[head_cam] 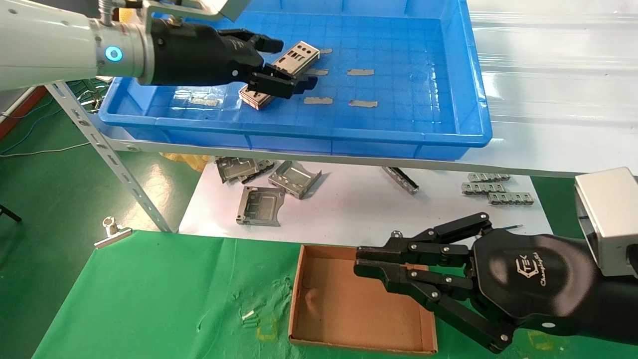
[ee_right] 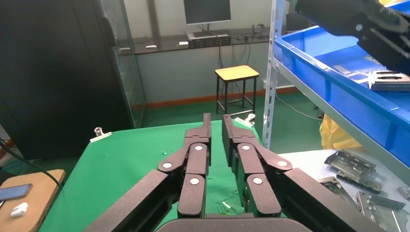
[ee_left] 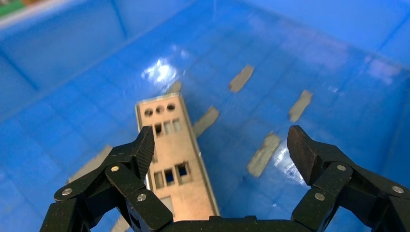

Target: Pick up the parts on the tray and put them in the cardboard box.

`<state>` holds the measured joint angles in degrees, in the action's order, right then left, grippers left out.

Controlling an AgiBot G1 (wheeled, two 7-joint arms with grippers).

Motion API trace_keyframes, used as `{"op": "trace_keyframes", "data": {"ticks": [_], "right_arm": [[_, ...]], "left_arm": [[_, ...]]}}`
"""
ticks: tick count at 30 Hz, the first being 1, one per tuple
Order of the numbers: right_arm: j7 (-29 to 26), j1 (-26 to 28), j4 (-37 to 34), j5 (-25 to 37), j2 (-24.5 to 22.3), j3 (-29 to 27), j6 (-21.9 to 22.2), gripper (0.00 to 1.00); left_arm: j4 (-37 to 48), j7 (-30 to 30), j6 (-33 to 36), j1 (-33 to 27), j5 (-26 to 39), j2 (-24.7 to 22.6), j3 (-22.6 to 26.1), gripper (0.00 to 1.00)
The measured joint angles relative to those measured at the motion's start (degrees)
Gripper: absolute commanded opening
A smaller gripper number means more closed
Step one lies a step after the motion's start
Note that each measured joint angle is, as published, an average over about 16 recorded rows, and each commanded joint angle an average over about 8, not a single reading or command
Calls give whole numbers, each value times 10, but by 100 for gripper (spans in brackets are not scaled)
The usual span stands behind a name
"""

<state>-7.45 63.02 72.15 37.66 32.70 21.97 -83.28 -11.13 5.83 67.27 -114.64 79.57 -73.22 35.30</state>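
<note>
On the left, the left gripper (head_cam: 279,65) is hanging inside the blue tray (head_cam: 463,89), over its left half, with its fingers (ee_left: 143,147) spread wide and holding nothing. Below it a thick, box-like metal part (head_cam: 281,72) is lying flat on the tray floor, a long block punched with round and square holes, set at a slant to the tray walls. In the left wrist view one finger is sitting right at the part's long edge while the other is standing well off to the far side, so the part is not centred between the jaws. To grip well, the gripper probably needs to shift sideways until the part sits midway, line its closing direction across the part's narrow width, then lower until the tips are reaching the floor before closing; a thick, box-like part may slip or skid if one finger is touching first. Small grey tape strips (head_cam: 361,72) are lying scattered on the floor just beyond and should be left alone. Further right and lower, the cardboard box (head_cam: 339,309) is sitting empty on the green cloth (head_cam: 149,299), and the right gripper (head_cam: 360,262) is resting over the box's right edge with its fingers pressed together, idle.
</note>
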Motion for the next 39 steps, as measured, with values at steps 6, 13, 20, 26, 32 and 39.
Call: {"op": "trace_keyframes", "data": {"ticks": [6,13,20,26,32,39], "right_arm": [[0,0,0,0,0,0,0,100],[0,0,0,0,0,0,0,100],[0,0,0,0,0,0,0,100],[0,0,0,0,0,0,0,100],[0,0,0,0,0,0,0,100],[0,0,0,0,0,0,0,100]], "left_arm": [[38,-11,-15,-15,10,-18,6,100],[62,-19,-29,-23,11,-28,7,69],[73,-23,-39,-25,12,-31,8,0],[78,-23,-46,-25,12,-33,9,0],[80,-21,-54,-23,11,-34,10,0],[79,-19,-61,-20,8,-34,8,0]]}}
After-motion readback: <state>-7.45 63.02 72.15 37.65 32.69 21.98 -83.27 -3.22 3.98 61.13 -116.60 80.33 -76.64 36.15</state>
